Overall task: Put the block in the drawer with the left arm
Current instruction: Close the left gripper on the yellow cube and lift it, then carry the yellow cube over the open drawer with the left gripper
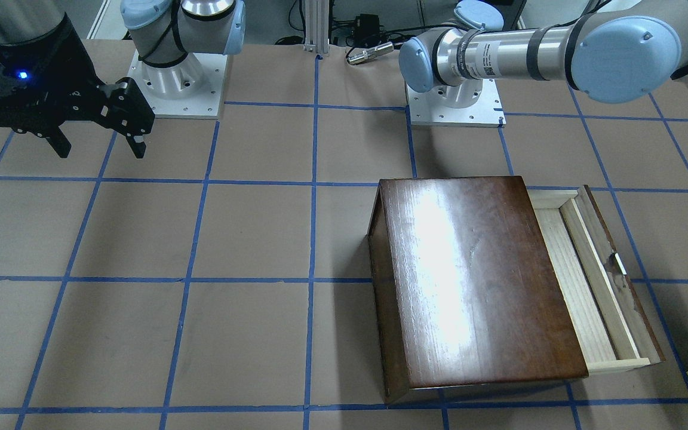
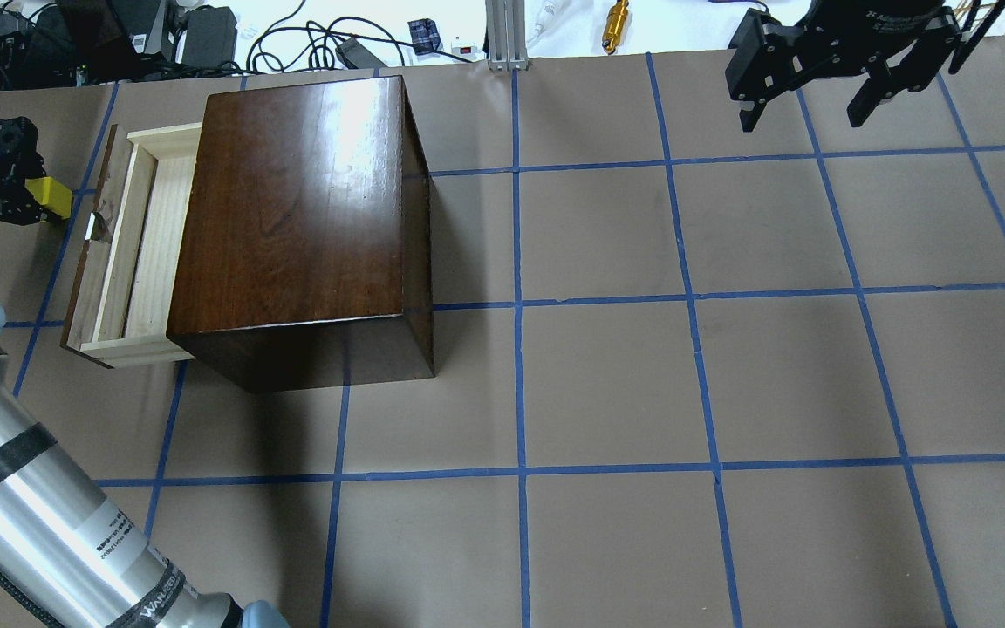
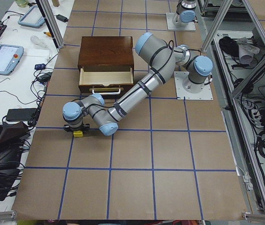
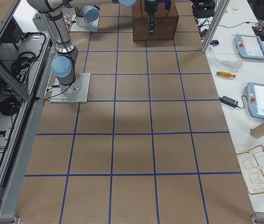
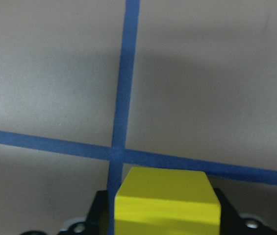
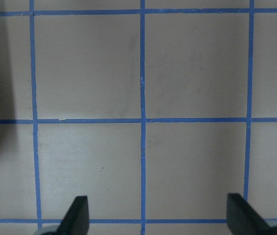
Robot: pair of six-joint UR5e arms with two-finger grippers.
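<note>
now the left gripper (image 2: 36, 202) is closing on the block (image 5: 165, 198), which sits between its fingers down near the table. the drawer (image 2: 149, 235) stands open just beside the hand, so this looks like the grasp step: next, lift the block over the dark front panel, centre it above the pale tray, then release. the right gripper (image 2: 803, 113) hangs well apart, jaws wide.

Yellow block (image 5: 165, 196) between black fingers (image 5: 98, 216); blue tape cross (image 5: 116, 154) just beyond.

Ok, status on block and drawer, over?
Left gripper closing on block, just outside drawer. Drawer pulled open. Right gripper open, far side. Nothing blocking.
</note>
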